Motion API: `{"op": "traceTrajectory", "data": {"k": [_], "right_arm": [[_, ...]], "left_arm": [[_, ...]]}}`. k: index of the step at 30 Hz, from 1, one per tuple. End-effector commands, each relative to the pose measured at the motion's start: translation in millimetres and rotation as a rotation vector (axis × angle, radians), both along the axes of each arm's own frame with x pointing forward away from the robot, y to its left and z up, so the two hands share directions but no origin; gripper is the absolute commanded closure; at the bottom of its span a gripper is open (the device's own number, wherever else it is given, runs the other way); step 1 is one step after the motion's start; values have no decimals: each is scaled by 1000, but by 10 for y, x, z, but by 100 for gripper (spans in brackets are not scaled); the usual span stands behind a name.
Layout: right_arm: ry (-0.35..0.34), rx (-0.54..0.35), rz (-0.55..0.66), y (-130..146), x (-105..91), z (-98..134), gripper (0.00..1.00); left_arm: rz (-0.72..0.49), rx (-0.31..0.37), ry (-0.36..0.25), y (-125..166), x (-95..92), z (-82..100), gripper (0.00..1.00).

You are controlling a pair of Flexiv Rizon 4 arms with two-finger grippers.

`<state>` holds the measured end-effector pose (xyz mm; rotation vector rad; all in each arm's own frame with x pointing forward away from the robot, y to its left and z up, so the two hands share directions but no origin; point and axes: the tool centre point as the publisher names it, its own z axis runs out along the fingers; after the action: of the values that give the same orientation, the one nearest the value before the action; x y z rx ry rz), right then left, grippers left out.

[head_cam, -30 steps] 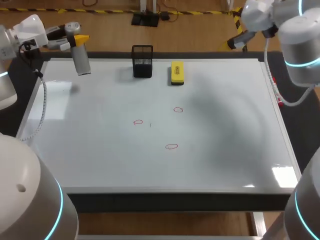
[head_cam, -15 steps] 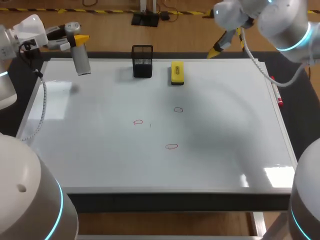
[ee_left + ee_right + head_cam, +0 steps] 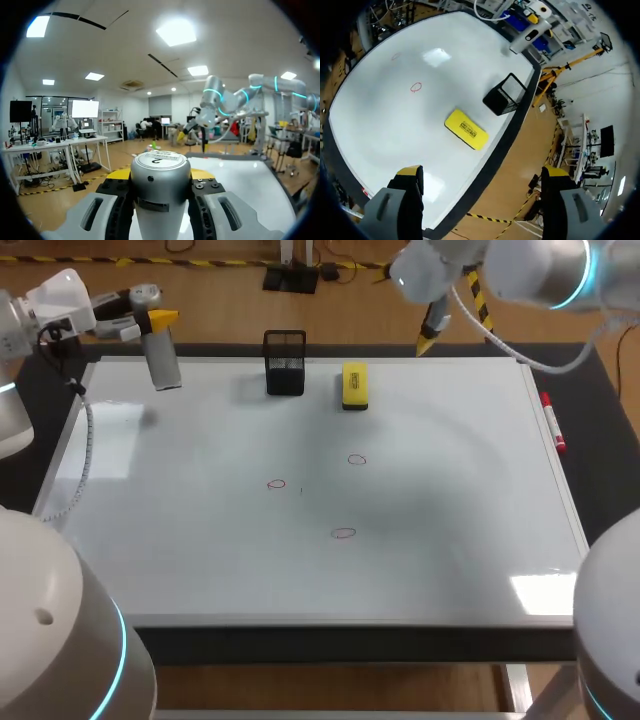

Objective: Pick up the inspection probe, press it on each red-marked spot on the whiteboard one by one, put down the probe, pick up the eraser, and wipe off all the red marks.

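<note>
In the head view the left gripper (image 3: 158, 318) is clamping the probe (image 3: 166, 365) over the far left corner of the whiteboard (image 3: 450, 540), with the red marks (image 3: 343, 533) lying well apart toward the middle; in the left wrist view both fingers are pressing the probe's sides; in the right wrist view the right gripper (image 3: 482, 172) is hovering, fingers apart, with the eraser (image 3: 466, 129) ahead.

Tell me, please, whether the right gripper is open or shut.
Open: the right gripper has its fingers spread wide with nothing between them.

Obstacle: mesh basket (image 3: 285, 368) beside eraser (image 3: 354, 384)
</note>
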<state>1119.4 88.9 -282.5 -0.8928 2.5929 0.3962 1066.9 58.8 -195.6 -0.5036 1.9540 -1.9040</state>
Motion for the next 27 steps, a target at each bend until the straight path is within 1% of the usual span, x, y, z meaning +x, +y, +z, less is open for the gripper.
{"op": "traceTrajectory", "data": {"k": [1, 17, 18, 19, 20, 22, 24, 27], "right_arm": [[15, -569, 390, 27, -13, 58, 0], [15, -569, 390, 27, -13, 58, 0], [33, -576, 428, 45, 34, -15, 0], [46, -558, 457, 74, 68, -80, 0], [54, -498, 488, 76, 79, -140, 0], [81, -508, 521, 108, 102, -264, 0], [86, -477, 556, 130, 97, -354, 0], [95, -460, 577, 143, 98, -456, 0]], "left_arm": [[1, 0, -2, 0, -3, 6, 100], [1, 0, -2, 0, -3, 6, 100], [1, 0, -2, 0, -3, 6, 100], [1, 0, -2, 0, -3, 6, 100], [1, 0, -2, 0, -3, 6, 100], [1, 0, -2, 0, -3, 6, 100], [1, 0, -2, 0, -3, 6, 100], [1, 0, -2, 0, -3, 6, 100]]}}
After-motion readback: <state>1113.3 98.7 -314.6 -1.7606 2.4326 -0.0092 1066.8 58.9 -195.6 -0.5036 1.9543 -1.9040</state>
